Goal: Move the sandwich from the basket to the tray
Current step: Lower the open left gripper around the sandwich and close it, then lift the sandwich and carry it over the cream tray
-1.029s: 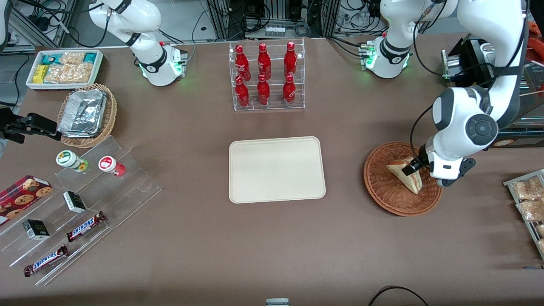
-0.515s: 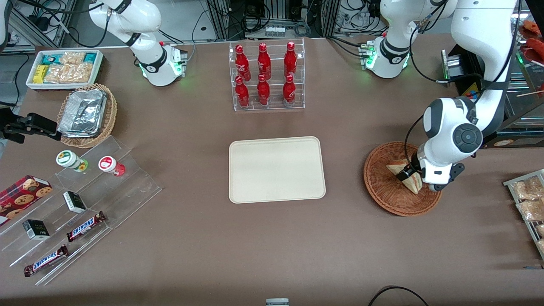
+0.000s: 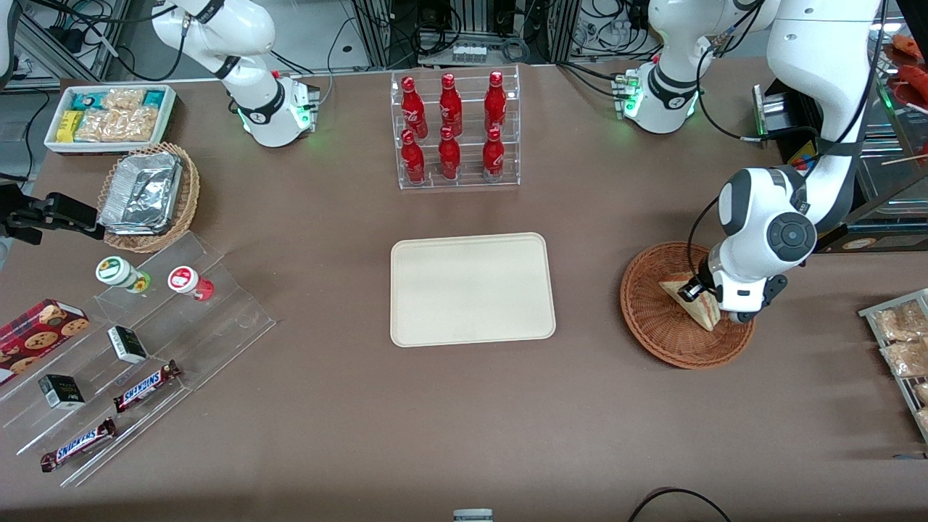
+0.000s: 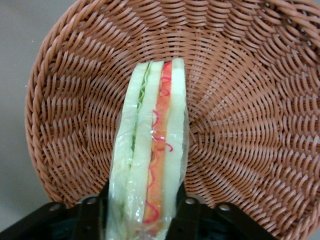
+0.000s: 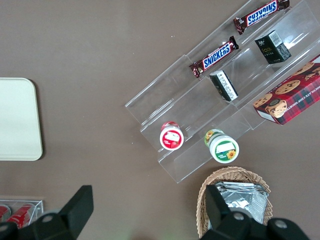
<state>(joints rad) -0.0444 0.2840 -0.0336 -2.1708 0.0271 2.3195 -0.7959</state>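
The sandwich point(image 3: 705, 313) point(image 4: 150, 160), a wrapped wedge with green and red filling along its cut edge, stands on edge in the reddish-brown woven basket point(image 3: 656, 322) point(image 4: 240, 100) toward the working arm's end of the table. My left gripper point(image 3: 694, 291) point(image 4: 142, 215) reaches down into the basket, one black finger pressed on each bread face, shut on the sandwich. The sandwich's lower edge still rests on the weave. The cream tray point(image 3: 471, 288) point(image 5: 17, 120) lies bare at the table's middle, beside the basket.
A clear rack of red bottles point(image 3: 449, 130) stands farther from the camera than the tray. A rack of snack packets point(image 3: 902, 348) sits at the working arm's table edge. A stepped acrylic stand point(image 3: 130, 341), a foil-filled tan basket point(image 3: 148, 196) and a white bin point(image 3: 109, 116) lie toward the parked arm's end.
The left arm's wrist has swung lower and slightly toward the tray, bringing the fingers down around the sandwich. The sandwich has stayed in the basket.
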